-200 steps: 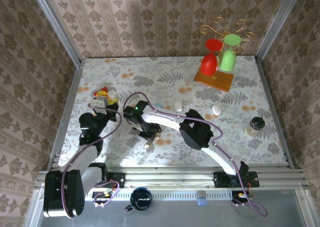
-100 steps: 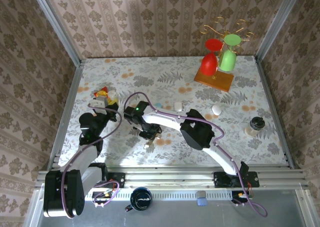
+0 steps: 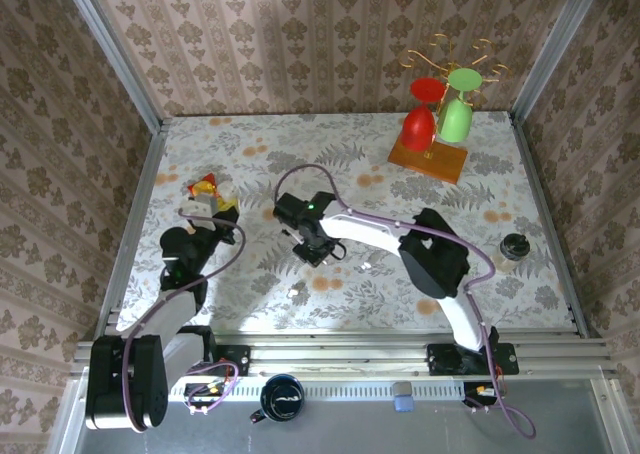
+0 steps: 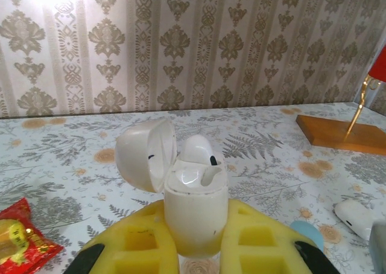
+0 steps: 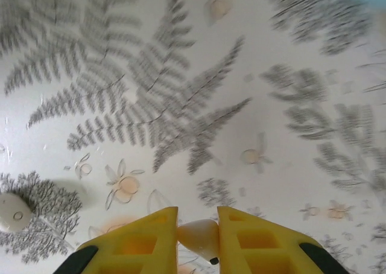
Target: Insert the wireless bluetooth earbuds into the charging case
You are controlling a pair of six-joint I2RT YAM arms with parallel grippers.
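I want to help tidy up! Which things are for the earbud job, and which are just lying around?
For the job: charging case, lid open; one earbud sitting in it; other earbud, pinched in the right gripper.
Just lying about: glass rack, snack packet, black-lidded jar.

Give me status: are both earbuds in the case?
Partly. Done: the left tool holds the charging case with its lid open and the first earbud seated. In hand: the right tool is shut on the second earbud. Left: bring it to the case and seat it beside the first.
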